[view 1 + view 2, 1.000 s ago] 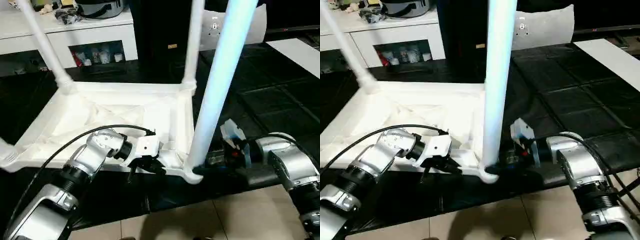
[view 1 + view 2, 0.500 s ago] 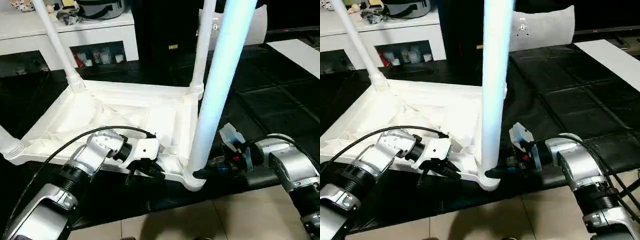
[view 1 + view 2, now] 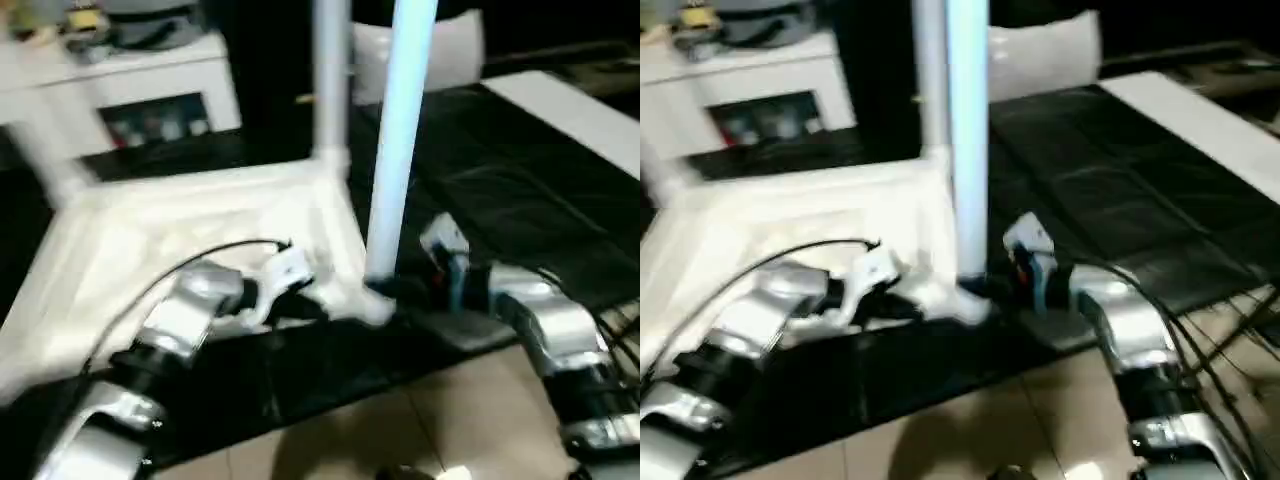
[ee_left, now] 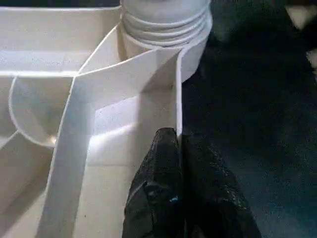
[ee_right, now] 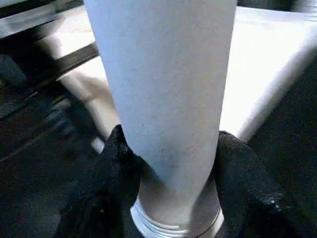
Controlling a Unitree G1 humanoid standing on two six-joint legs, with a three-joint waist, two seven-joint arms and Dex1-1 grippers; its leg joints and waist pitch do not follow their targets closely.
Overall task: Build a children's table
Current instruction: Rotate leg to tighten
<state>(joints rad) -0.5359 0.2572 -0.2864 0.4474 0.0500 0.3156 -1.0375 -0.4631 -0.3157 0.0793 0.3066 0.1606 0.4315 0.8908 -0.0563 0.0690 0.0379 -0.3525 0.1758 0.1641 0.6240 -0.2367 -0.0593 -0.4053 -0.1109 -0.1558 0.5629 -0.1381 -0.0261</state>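
Children's table top [image 3: 200, 215] lies upside down on black floor mat [image 3: 520, 170], ribbed underside up, w/ legs standing up from corner sockets. Near-right leg [image 3: 400, 130] is upright in its socket at the near-right corner; a 2nd leg [image 3: 330, 80] rises from the far-right corner just behind it; a 3rd leg at far-left [image 3: 45, 165] is blurred. Right gripper [image 5: 168, 163] is closed around the near-right leg low down, just above the threaded collar: one black finger [image 5: 111, 168] on each side of the shaft, both touching it. Right forearm [image 3: 535, 320] comes in level from the right, just over the mat edge. Left gripper [image 4: 179, 148] is pinched shut on the table top's thin near rim wall, close beside the same corner socket [image 4: 166, 25]; wall edge sits between the two fingertips, one inside the frame, one outside. Left arm [image 3: 190, 310] w/ black cable [image 3: 180, 262] reaches across the near edge of the top. Behind: white cabinet [image 3: 150, 90] w/ glass-front compartments, small items inside too blurred to ID. Tan floor tiles [image 3: 400, 430] in front of the mat.
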